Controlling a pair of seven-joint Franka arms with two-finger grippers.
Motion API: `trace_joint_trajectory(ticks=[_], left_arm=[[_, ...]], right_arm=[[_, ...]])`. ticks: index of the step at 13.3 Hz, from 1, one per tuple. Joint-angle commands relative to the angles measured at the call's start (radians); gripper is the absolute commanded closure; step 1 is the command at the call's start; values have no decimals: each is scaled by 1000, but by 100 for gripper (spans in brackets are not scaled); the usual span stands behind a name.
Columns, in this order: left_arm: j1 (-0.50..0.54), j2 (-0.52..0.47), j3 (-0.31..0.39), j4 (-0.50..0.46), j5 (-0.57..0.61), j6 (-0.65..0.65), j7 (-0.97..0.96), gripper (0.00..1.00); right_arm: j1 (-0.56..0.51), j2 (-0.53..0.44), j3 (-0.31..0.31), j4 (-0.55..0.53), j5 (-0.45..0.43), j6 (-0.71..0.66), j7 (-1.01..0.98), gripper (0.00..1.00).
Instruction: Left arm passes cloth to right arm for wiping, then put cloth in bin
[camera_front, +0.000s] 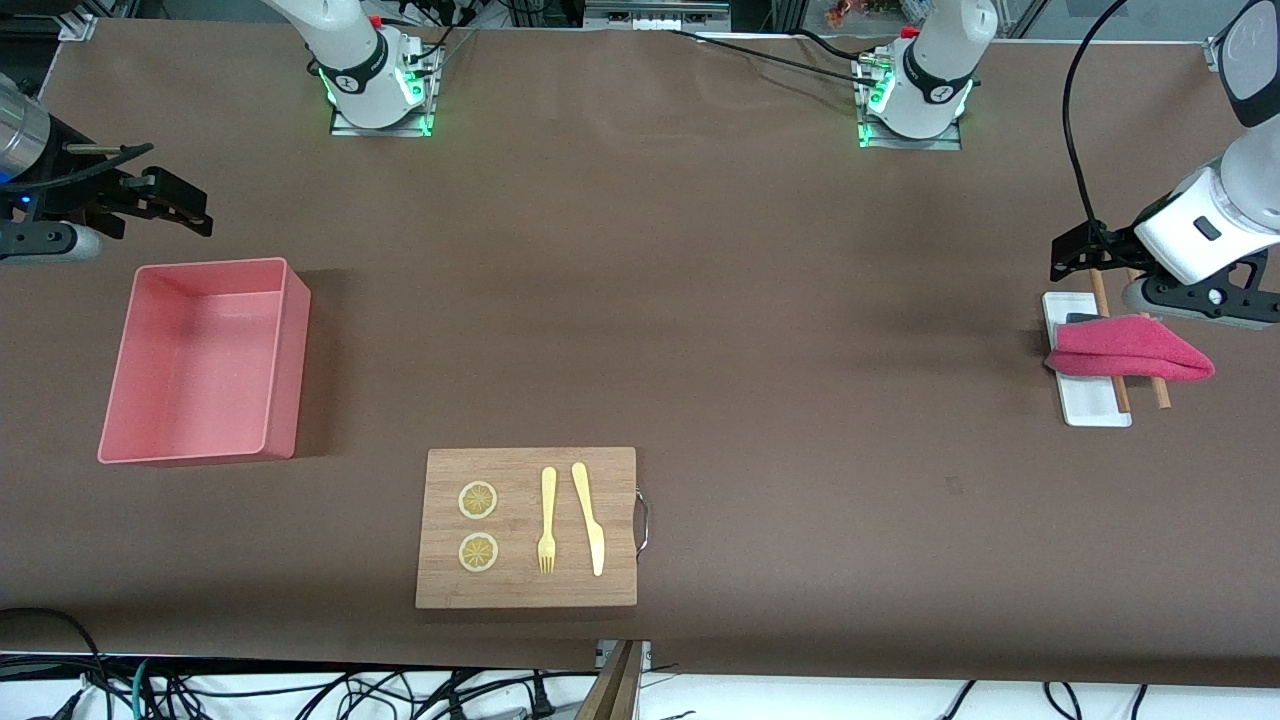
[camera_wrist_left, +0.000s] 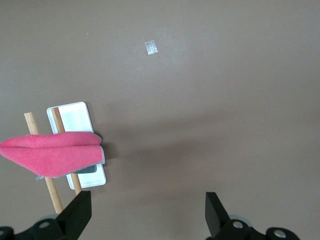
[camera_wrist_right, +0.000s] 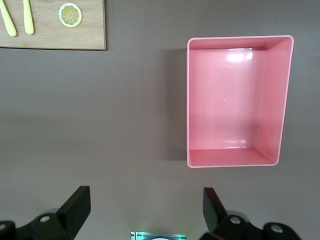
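Cloth (camera_front: 1130, 349) lies on white tray (camera_front: 1090, 400) (across 2 wooden sticks (camera_front: 1158, 385)). Left gripper (camera_wrist_left: 147, 212) above, right gripper (camera_wrist_right: 145, 207) near bin (camera_front: 205, 360); both jaws open, empty.

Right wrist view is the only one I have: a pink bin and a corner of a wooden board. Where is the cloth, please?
Observer: The cloth lies at the left arm's end of the table, draped over two wooden sticks on a small white tray.
Operator: Is the left gripper holding it?
Observer: No. The left gripper hangs open in the air beside the tray, touching nothing.
Operator: And my gripper, what is it near?
Observer: The right gripper is open in the air near the bin, by the wall toward the robots' bases.
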Motion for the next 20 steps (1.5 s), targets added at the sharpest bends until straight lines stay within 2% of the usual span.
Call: trace_joint_trajectory(ticks=[1, 3, 6, 8, 10, 12, 15, 17, 20], left_arm=[[22, 15, -2, 29, 18, -57, 115, 0], [51, 17, -2, 25, 21, -88, 159, 0], [70, 17, -5, 6, 65, -152, 368, 0], [70, 5, -13, -73, 89, -148, 393, 0], [68, -11, -15, -139, 120, -70, 390, 0], [67, -35, -50, -257, 249, 95, 347, 0], [57, -34, -59, -403, 375, 263, 157, 0], [59, -25, -87, -523, 583, 401, -20, 0], [57, 92, -126, -568, 835, 449, -263, 0]], right_arm=[[-7, 14, -4, 19, -15, -8, -16, 1], [-1, 16, -3, 19, -7, -2, -16, 1], [1, 36, -3, 22, -1, 12, -12, 1], [-1, 30, -4, 33, 7, 15, -12, 1], [1, 28, -1, 64, -2, 3, -17, 1], [1, 22, -4, 70, -4, -44, -16, 1], [2, -10, 2, 70, -4, -96, -16, 1], [2, -53, 0, 73, -3, -127, -20, 1], [2, -125, 2, 71, -3, -161, -18, 1]])
